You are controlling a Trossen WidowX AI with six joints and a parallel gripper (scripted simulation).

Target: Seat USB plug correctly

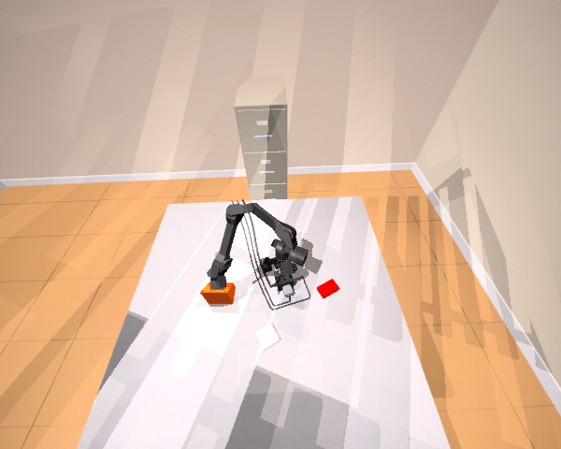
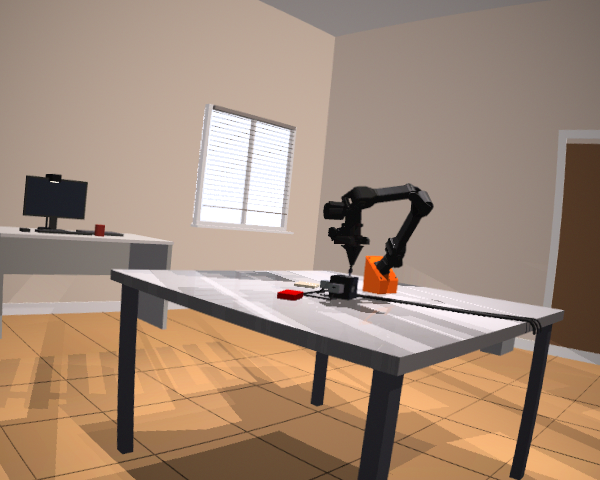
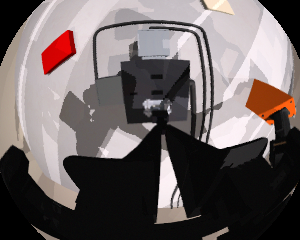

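On the table (image 2: 248, 302), taken left to right in the exterior view: a red block (image 2: 290, 294) lies flat at the far left of the group, just beside the cube (image 2: 342, 287), with a pale card (image 2: 306, 284) lying flat behind them. The cube is dark and boxy and sits on the tabletop with cables (image 2: 445, 307) running from it along the surface to the right edge, where they drop over. Directly above the cube hangs the gripper (image 2: 350, 268), pointing straight down, its tapered fingers drawn nearly together and clamped on the plug (image 3: 162, 115), a small dark piece held at the fingertips. In the exterior view the tips stand a little above the cube's top face, apart from it; whether the plug's lower end touches the socket cannot be told at this size. In the wrist view the plug sits near the lower edge of the cube's top face (image 3: 156, 90), where dark slot marks show; the plug's orientation cannot be read. To the right of the cube stands the orange base (image 2: 379, 276), from which the arm (image 2: 393, 206) rises, bends at the elbow and reaches back leftward over the cube. In the top view the card (image 1: 267, 336) lies nearer the camera than the cube, well apart from it.
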